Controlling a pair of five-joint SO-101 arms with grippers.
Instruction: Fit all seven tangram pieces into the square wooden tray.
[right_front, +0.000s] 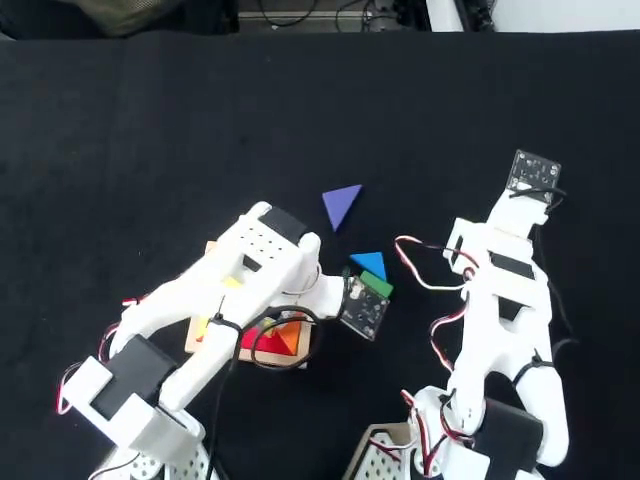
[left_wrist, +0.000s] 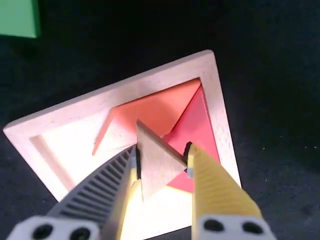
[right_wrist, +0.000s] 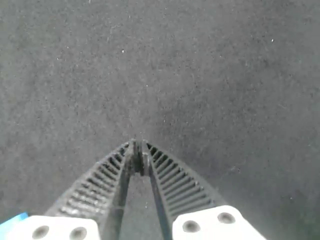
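I am holding the left gripper (left_wrist: 161, 159) over the square wooden tray (left_wrist: 85, 107), its jaws opening around a pale-faced triangular piece (left_wrist: 152, 150). The piece's tip is pointing away from the wrist toward the orange piece (left_wrist: 155, 110), and its long axis is running along the jaws. The orange piece is lying in the tray touching a red piece (left_wrist: 200, 125). In the high view the tray is sitting lower centre-left under that arm. A purple triangle (right_front: 342, 203) is lying near frame centre, tip toward the bottom. Below it, a blue triangle (right_front: 369, 264) is touching a green piece (right_front: 376, 285). The right gripper (right_wrist: 138, 152) is hanging over the bare desk (right_front: 150, 130), jaws pressed together on nothing.
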